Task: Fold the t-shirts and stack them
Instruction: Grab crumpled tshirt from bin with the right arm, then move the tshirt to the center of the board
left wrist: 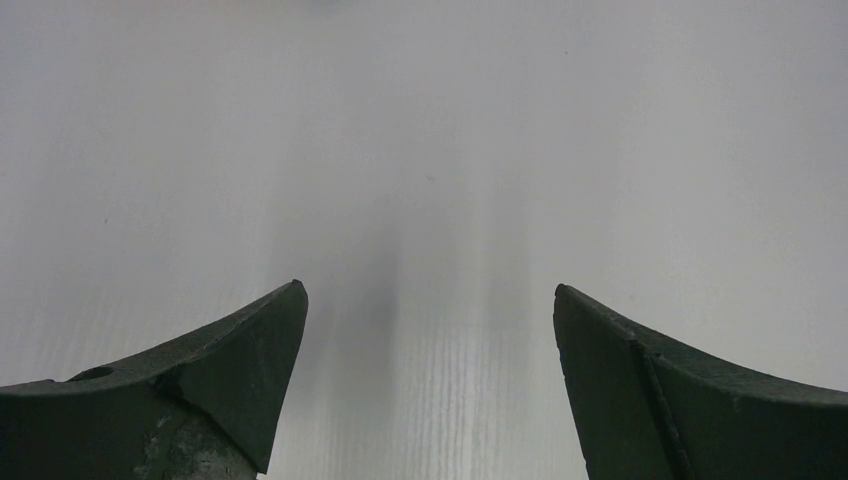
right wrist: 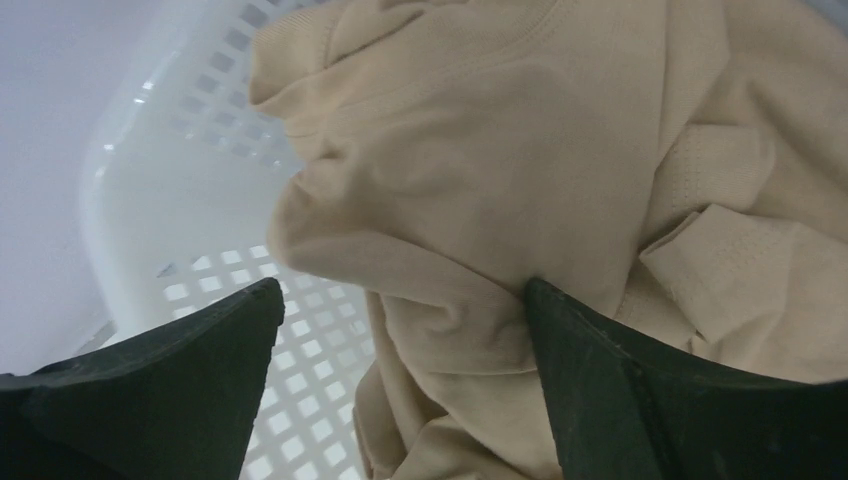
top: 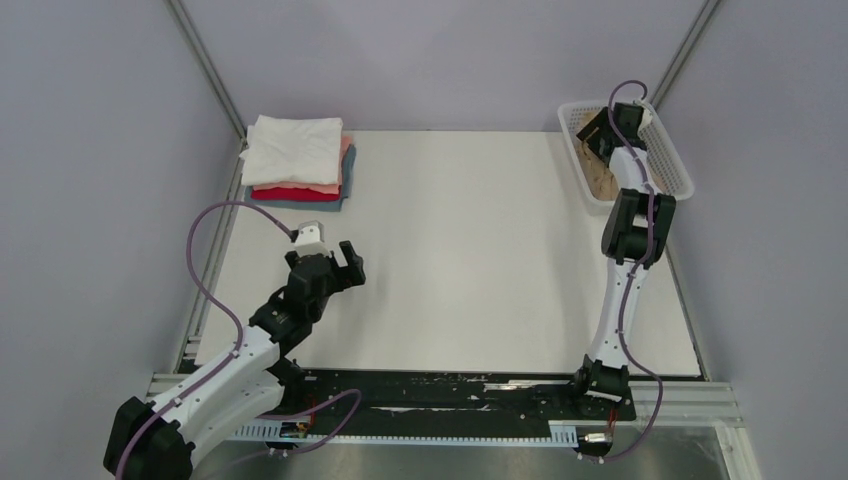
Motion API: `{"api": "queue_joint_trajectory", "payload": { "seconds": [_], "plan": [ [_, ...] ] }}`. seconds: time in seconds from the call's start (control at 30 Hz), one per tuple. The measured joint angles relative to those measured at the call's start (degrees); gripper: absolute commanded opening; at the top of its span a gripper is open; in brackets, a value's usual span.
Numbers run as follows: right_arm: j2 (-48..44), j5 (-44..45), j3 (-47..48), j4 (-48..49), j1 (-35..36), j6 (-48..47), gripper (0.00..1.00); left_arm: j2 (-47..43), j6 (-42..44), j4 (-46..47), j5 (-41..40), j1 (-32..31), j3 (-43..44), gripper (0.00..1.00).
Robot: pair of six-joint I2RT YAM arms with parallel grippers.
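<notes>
Two arms: I have the left arm (top: pixel 235 350) bent in from 7 o'clock over the near-left part of the work area. The right arm (top: pixel 625 290) is stretched from 5 o'clock up to the far-right corner.
Surface (top: pixel 470 260): white and flat, with grey panels on three sides. It carries the basket and the stack.
Basket (top: pixel 672 170): white plastic mesh, at 1 o'clock along the right edge of the surface, its long side running far to near.
Stack of folded t-shirts (top: pixel 296 160): in the far-left corner at 11 o'clock. White is on top, then pink, then red, with blue-grey lowest. The lower edges show along the near and right sides.
Tan t-shirt (right wrist: pixel 520 150): crumpled and unfolded inside the basket. In my right wrist view it fills the upper right, with the mesh wall and floor showing at 9 o'clock.
Right claw (right wrist: pixel 400 285): down inside the basket, jaws spread wide, nothing clamped. A bunched fold of the tan cloth lies between them. One finger sits over bare mesh and the other over the midst of the cloth; I cannot tell whether it touches.
Left claw (left wrist: pixel 428 295): jaws spread wide and empty, hanging over bare surface at 8 o'clock, well apart from the stack.
</notes>
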Motion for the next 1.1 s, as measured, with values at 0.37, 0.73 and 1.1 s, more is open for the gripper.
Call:
{"api": "queue_joint_trajectory", "payload": {
  "seconds": [0.37,0.73,1.1],
  "plan": [
    [0.9,-3.6,5.1,-2.7,-1.0,-0.5,0.00,-3.6,-0.3,-1.8,0.2,0.0,0.8,1.00],
    [-35.1,-21.9,-1.5,-0.2,1.0,-4.2,0.00,-11.7,-1.9,-2.3,2.4,0.0,-1.0,1.00],
    [-46.1,-46.6,-4.9,2.0,21.1,-8.9,0.00,-15.0,-4.7,-6.4,2.9,0.0,-1.0,1.00]
  ]
}}
